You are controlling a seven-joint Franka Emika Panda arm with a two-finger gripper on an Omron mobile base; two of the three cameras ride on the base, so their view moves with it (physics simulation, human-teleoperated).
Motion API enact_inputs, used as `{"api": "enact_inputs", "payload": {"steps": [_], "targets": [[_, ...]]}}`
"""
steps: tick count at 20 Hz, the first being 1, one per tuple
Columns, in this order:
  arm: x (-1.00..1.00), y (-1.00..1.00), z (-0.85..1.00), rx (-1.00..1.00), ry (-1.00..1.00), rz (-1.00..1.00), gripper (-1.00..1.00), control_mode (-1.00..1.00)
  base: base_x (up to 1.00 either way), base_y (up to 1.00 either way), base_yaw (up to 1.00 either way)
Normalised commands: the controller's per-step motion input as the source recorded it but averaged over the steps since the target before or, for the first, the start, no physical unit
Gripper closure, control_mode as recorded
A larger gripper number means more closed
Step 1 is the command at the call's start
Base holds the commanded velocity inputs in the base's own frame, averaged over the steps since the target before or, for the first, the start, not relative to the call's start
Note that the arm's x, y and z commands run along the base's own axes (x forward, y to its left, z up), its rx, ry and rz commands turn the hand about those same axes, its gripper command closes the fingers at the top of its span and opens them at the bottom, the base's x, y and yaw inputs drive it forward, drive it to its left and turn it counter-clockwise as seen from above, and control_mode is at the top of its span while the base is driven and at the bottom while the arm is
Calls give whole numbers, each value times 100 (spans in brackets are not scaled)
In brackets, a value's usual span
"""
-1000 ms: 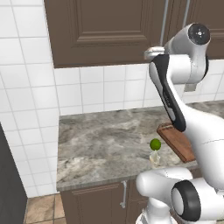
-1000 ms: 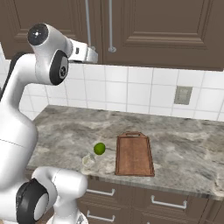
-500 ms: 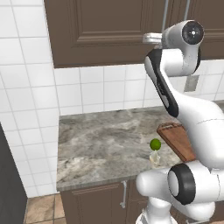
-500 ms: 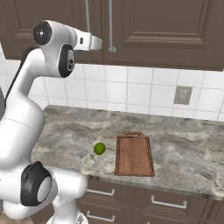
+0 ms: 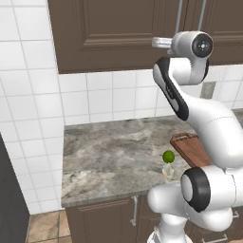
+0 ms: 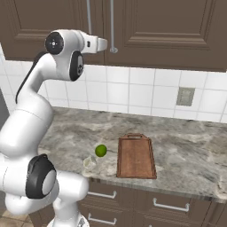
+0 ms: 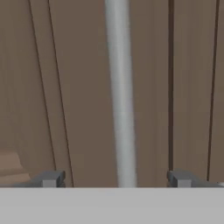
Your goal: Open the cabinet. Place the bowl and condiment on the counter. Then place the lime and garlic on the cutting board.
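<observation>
The arm has swung up and forward since a second ago, bringing the fingers wide apart to either side of the cabinet's grey bar handle, not yet closed on it. Doors shut, so bowl and condiment stay hidden. The lime and a faint garlic sit near the counter's front edge, left of the cutting board.

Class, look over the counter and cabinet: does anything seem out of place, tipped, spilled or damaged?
Nothing stands out. The cabinet doors are shut, the cutting board lies flat and bare, and the lime and garlic sit near the counter edge.
</observation>
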Motion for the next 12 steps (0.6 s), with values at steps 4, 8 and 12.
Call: {"api": "enact_inputs", "payload": {"steps": [4,8,12], "targets": [[54,-5,6,0,0,0,-100,-100,0,0,0],[54,-3,1,0,0,0,-100,-100,0,0,0],[28,5,0,0,0,0,100,-100,0,0,0]]}}
